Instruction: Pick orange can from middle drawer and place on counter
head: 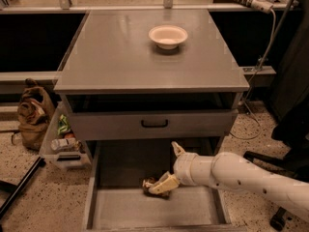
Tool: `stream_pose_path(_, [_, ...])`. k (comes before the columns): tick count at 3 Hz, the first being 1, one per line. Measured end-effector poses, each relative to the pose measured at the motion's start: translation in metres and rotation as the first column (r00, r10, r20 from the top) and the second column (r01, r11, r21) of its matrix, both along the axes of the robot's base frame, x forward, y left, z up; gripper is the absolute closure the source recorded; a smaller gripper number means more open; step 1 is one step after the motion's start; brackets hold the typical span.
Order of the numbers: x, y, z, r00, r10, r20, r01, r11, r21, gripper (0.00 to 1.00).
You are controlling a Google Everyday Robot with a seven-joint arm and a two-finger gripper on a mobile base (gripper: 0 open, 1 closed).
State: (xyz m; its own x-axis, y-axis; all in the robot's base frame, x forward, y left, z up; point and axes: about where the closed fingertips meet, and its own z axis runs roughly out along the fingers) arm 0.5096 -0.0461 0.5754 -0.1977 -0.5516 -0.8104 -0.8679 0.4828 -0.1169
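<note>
Orange can (149, 184), perhaps against splayed fingers (164, 183)

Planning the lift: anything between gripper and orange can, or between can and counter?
Nothing visible between the gripper and the orange can; it sits right against the can in the middle drawer. Going up, the closed drawer front and the counter's edge stand between, so probably swing outward first.

Reaching in from lower right with white arm (251, 175), nearly level, pointing left; gripper (163, 184) at lower centre, tilted down-left.
</note>
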Motion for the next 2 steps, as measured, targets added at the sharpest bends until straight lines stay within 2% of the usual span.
stream_pose_path(1, [-0.009,0.025,-0.025,0.9988,0.049,-0.001,-0.049,0.998,0.043,0.00])
stream_pose_path(2, [-0.016,0.050,-0.046,0.9926,0.122,-0.005,-0.121,0.991,0.059,0.00])
